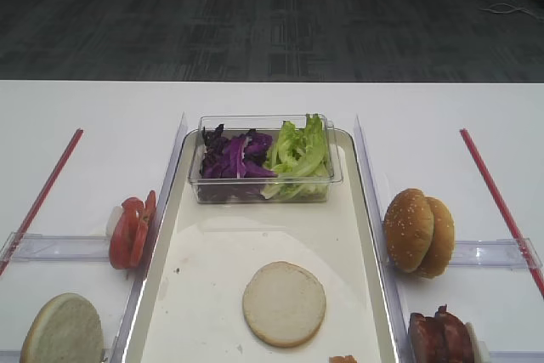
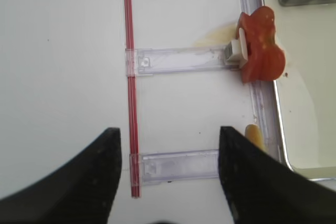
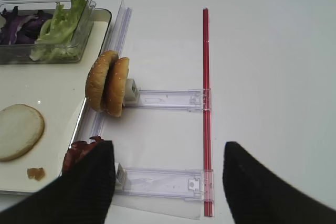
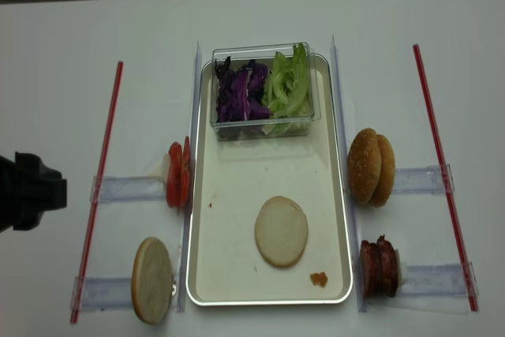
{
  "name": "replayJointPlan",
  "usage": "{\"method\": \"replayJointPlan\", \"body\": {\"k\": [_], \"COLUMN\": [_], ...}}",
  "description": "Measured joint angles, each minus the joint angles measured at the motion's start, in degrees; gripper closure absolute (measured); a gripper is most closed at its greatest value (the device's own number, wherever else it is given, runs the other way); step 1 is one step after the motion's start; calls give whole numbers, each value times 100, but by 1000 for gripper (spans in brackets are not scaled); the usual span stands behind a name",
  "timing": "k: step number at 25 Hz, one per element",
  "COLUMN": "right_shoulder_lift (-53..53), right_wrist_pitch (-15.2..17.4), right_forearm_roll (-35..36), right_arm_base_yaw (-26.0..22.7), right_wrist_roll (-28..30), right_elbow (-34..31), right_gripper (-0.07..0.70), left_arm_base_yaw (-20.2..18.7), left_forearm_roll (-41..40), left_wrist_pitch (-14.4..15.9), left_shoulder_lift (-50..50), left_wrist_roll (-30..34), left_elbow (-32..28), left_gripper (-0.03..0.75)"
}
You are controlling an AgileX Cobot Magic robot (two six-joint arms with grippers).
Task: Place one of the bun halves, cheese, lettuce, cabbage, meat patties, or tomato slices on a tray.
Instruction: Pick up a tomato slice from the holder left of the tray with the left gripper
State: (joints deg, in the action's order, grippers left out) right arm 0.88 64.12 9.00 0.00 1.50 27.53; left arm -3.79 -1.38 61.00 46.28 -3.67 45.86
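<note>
Exterior high view: one pale bun half (image 1: 284, 303) is already laid on the tray (image 1: 355, 210).
Beside the tray, both end effectors, left (image 2: 169, 150) and right (image 3: 169, 174), are held open and empty; a next ingredient must be chosen.

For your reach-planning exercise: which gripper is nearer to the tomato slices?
Left. The left gripper hangs open over the table just outside the tray, with the tomato slices ahead of it. The right gripper is beyond the tray's opposite rim.

No text, label, brand, number or sign can be read on anything here.
</note>
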Motion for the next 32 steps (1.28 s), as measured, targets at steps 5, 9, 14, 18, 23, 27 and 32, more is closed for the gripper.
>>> {"method": "replayJointPlan", "body": {"k": [5,9,14,18,23,27,32], "right_shoulder_lift": [0,0,0,0,0,0,0], "right_wrist_pitch": [0,0,0,0,0,0,0], "right_forearm_roll": [0,0,0,0,0,0,0], "right_arm_base_yaw": [0,0,0,0,0,0,0], "right_wrist_roll": [0,0,0,0,0,0,0], "right_elbow": [0,0,0,0,0,0,0], "right_gripper": [178,178,178,178,178,178,178], "left_arm_base_yaw": [0,0,0,0,0,0,0], "left_forearm_roll": [-55,-55,-55,-55,-55,-55,-55], "left_wrist_pitch": [-85,-153,-294,-342,-374,-374,-352], "left_shoulder_lift": [557,967,1505,1927,2365,2703,3074], "left_wrist_roll": [0,0,0,0,0,11,19], "left_elbow": [108,120,158,158,172,390,755], "left_gripper": [295,295,295,295,295,295,301]}}
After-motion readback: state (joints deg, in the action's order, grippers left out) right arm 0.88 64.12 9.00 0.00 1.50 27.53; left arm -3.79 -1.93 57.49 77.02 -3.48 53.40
